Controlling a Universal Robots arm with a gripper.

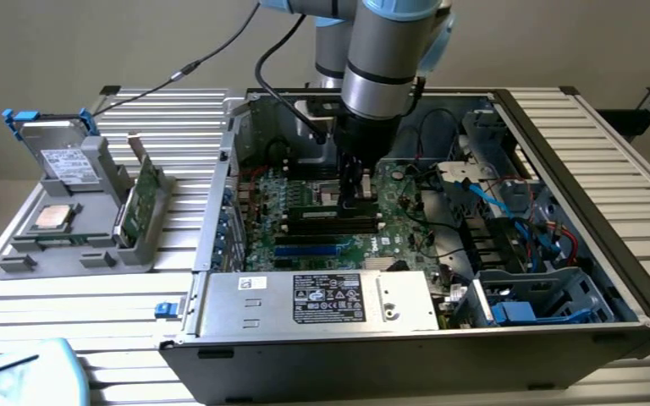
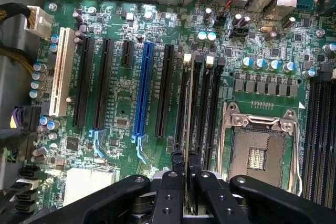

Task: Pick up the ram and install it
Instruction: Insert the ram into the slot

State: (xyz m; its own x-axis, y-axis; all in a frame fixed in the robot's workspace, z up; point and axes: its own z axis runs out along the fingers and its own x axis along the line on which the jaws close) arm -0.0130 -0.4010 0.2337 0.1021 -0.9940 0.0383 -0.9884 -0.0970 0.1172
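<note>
arm (image 1: 384, 59) points down, claw (image 2: 186, 158) seemingly pinched nearly closed

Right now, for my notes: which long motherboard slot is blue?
The blue slot, flanked by black slots; one outer slot is white, all others black.

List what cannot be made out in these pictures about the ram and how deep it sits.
- The ram, wrist view: seen edge-on between the fingers of the gripper; its chips and label face away.
- Its depth in the slot, wrist view: the ram's own upper edge covers it.
- The same spot, exterior view: the gripper stands in front.
- The power supply label, exterior view: print too small to read.
</note>
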